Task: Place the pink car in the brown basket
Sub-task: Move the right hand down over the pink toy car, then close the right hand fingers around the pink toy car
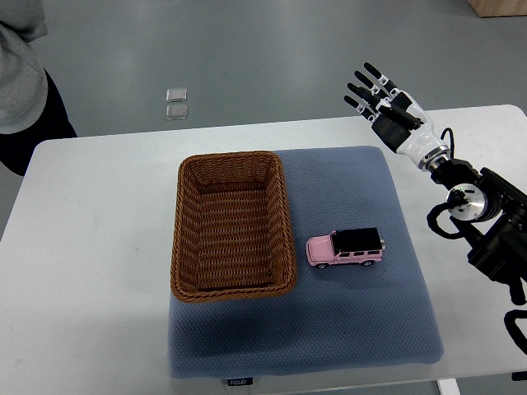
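Listing contents, largest first.

1. Tabletop (90, 247), white, rounded corners, filling most of the view; grey floor beyond it toward 12 o'clock.

2. Blue pad (362, 329), textured, lying flat over the centre and 6 o'clock part of the tabletop. Judged to serve as a non-slip work surface, since both task items rest on it.

3. Brown basket (233, 226), woven wicker, rectangular, open-topped and empty, long side running 12 to 6 o'clock. Sits on the 9 o'clock half of the pad, mouth upward, ready to receive.

4. Right arm, dark jointed links with cabling, entering from the 3 o'clock edge and reaching toward 1 o'clock.

5. Right hand (395, 111), white and black, raised over the tabletop's far edge at 1 o'clock. Fingers (366, 85) spread and released, grasping nothing. Well apart from the car; judged to be a waiting or pre-reach pose, with the pick not yet made.

6. Person, partial: grey sleeve and dark clothing at the 10 o'clock corner, off the tabletop.

7. Pink car (346, 248), toy off-roader with black roof, upright on its wheels, lying broadside. On the pad just beside the basket's 3 o'clock wall, near but apparently not touching. Outside the basket; task not begun.

8. Two small clear squares (176, 103) on the floor at 11 o'clock; nature unclear.

Left arm: not seen.
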Tool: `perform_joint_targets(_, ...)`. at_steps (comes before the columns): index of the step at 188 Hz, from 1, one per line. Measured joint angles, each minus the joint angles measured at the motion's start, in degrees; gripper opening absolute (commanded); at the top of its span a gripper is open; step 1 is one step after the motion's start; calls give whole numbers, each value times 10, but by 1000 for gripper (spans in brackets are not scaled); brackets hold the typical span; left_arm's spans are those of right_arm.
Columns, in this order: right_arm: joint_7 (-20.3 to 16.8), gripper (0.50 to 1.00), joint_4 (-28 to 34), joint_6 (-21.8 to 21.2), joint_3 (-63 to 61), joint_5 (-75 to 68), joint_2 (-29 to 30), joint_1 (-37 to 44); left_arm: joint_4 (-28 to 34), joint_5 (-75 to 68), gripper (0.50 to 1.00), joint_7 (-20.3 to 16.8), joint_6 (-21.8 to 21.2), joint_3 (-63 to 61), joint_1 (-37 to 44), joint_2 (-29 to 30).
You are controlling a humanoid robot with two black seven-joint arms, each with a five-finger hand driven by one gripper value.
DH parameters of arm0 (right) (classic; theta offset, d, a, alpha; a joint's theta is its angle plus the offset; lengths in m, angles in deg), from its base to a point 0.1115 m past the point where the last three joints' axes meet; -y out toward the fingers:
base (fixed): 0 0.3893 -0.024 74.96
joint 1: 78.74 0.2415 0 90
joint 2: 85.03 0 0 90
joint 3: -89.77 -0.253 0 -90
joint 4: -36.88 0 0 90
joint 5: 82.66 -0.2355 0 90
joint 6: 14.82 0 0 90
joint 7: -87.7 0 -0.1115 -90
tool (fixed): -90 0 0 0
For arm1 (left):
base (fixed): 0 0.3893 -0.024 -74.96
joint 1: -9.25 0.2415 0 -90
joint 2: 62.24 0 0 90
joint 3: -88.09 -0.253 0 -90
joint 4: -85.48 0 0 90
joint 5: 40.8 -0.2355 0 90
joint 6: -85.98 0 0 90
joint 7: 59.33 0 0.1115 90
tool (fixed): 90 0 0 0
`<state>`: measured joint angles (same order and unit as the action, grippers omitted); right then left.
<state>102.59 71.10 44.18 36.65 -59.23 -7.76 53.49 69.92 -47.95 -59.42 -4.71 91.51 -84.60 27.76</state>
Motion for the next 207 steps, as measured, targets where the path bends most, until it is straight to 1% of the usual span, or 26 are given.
perform_joint_targets(10,0,909,27,-19,43,82,-43,20,0,0,1000,0,0,0,0,0)
perform_joint_targets(20,-1,909,76,-32,89,171,-93,38,0,0,1000,0,0,0,0,0)
perform_joint_targets(44,-17,909,238,-40,192,335,-210,77,0,-1,1000,0,0,-1,0,0)
perform_joint_targets(60,-24,909,316,-40,255,373,-257,97,-1,-1,1000,0,0,-2,0,0)
perform_joint_targets(81,-32,907,377,-37,304,383,-292,102,0,-1,1000,0,0,-1,0,0)
perform_joint_targets(96,-34,907,396,-16,314,385,-299,87,0,-1,1000,1,0,-1,0,0)
perform_joint_targets(123,-35,907,404,23,321,402,-293,55,0,-1,1000,1,0,-2,0,0)
perform_joint_targets(207,-32,901,393,111,328,450,-256,-3,0,-1,1000,1,0,-4,0,0)
